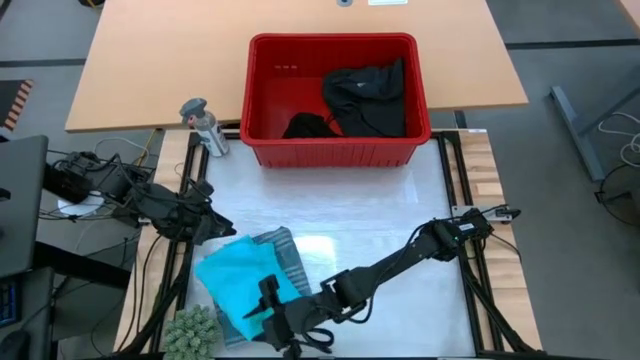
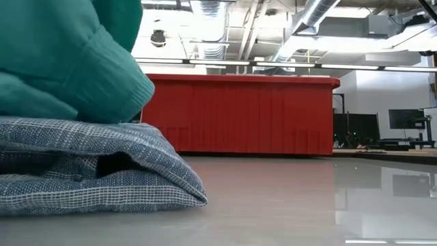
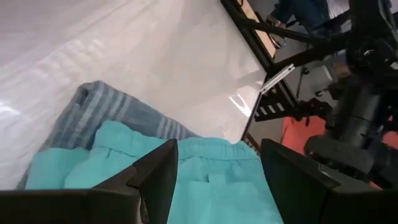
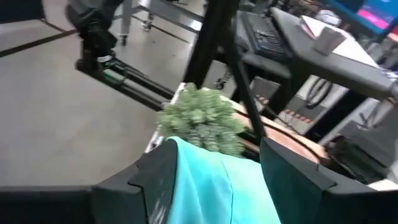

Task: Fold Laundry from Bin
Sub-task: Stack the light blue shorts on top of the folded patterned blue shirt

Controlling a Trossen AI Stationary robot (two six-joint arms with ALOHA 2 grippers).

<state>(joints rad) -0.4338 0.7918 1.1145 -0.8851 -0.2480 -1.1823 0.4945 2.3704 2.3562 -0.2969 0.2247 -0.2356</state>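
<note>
Laundry: soft cloth in three lots. A turquoise garment lies on a blue-grey striped one at the near left of the desk; black garments sit in the bin.
Turquoise garment: smooth bright knit, folded to a rough rectangle, with a ribbed cuff showing in the low view.
Striped garment: woven, fine pale lines on blue-grey, folded flat; its rounded fold rests on the desk and its edges stick out past the turquoise cloth on the far side.
Black garments: a large crumpled heap at the bin's right side and a smaller lump at its near wall.
Bin: red ribbed plastic, rectangular, rimmed, tall-sided, at the far edge of the desk.
Desk: glossy white top, reflecting light; a wide bare stretch lies between the folded pile and the bin, and to the right of the pile.
Right gripper: reaches across to the near edge of the pile, fingers spread with turquoise cloth between them; whether they grip it I cannot tell.
Left gripper: low by the pile's left side, fingers parted above the turquoise cloth, holding nothing.
Bottle: small, grey, upright left of the bin.
Plant: bushy green clump at the near left corner, just beside the pile.
</note>
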